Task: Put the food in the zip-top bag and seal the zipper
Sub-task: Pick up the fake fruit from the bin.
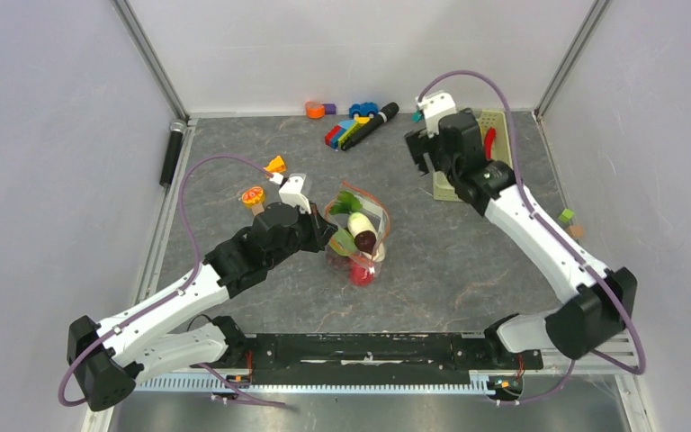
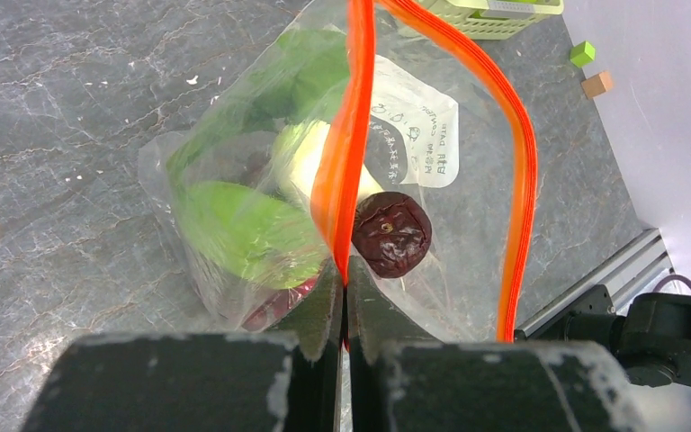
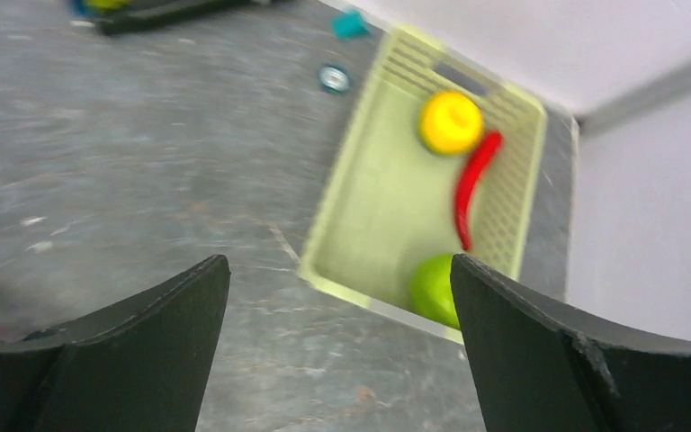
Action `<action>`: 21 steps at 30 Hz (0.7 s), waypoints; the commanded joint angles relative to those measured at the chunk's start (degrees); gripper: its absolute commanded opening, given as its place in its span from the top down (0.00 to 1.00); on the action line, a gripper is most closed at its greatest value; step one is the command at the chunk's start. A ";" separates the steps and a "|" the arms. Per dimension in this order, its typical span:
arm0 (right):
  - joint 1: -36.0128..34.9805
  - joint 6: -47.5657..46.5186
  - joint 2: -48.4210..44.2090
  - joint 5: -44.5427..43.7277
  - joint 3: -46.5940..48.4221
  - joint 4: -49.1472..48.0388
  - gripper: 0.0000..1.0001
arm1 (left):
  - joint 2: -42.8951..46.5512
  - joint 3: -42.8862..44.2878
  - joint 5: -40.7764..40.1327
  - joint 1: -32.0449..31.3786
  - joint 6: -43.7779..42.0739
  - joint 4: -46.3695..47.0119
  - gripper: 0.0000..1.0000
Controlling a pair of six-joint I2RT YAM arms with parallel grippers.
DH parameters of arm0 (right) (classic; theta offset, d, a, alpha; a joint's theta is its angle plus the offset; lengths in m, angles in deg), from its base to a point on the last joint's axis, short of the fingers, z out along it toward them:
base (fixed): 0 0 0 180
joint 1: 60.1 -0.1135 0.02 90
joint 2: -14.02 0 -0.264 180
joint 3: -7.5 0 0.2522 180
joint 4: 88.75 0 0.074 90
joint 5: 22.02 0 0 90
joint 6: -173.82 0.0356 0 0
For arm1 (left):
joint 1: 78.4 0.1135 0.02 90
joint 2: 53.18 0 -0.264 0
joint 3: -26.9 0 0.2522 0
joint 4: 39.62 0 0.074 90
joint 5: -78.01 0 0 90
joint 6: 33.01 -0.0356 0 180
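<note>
The zip-top bag (image 1: 365, 243) stands in the middle of the table, mouth up and gaping. My left gripper (image 2: 344, 281) is shut on the near lip of its red-orange zipper (image 2: 351, 135); in the top view that gripper (image 1: 327, 236) is at the bag's left side. Inside the bag lie a green fruit (image 2: 243, 229), a white radish (image 2: 301, 157) and a dark red fruit (image 2: 392, 234). My right gripper (image 3: 337, 297) hangs open and empty over the near left corner of the pale green basket (image 3: 387, 207). That basket holds a yellow fruit (image 3: 451, 123), a red chili (image 3: 472, 184) and a green fruit (image 3: 434, 290).
Coloured blocks (image 1: 349, 131) and a black marker (image 1: 374, 125) lie at the back. An orange-slice toy (image 1: 253, 195) and a yellow-orange block (image 1: 275, 165) sit left of the bag. A green cube (image 1: 567, 216) and a brown cube (image 1: 577, 230) lie by the right wall.
</note>
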 commanded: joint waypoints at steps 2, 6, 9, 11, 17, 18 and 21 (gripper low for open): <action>8.47 5.69 8.01 -9.19 7.16 7.42 0.02 | 0.69 -0.03 0.42 -0.09 -1.25 2.42 0.97; 13.92 6.99 15.42 -7.27 12.82 12.54 0.02 | 0.67 0.10 0.77 -0.09 -1.17 2.45 0.97; 17.94 8.08 20.30 -4.20 15.77 14.73 0.02 | 0.67 -0.05 1.32 -0.09 -1.27 2.65 0.97; 20.38 10.28 23.02 -2.43 17.92 16.52 0.02 | 0.62 -0.19 1.41 -0.09 -1.40 3.00 0.97; 26.08 12.84 30.27 -1.54 22.08 22.96 0.02 | 0.10 -0.17 1.81 -0.09 -1.45 3.21 0.97; 26.68 13.05 31.45 -1.47 23.21 24.29 0.02 | 0.18 -0.17 1.78 -0.09 -1.36 3.21 0.97; 27.26 13.04 34.59 -0.79 25.33 26.09 0.02 | 0.15 -0.23 1.45 -0.09 -1.46 3.12 0.97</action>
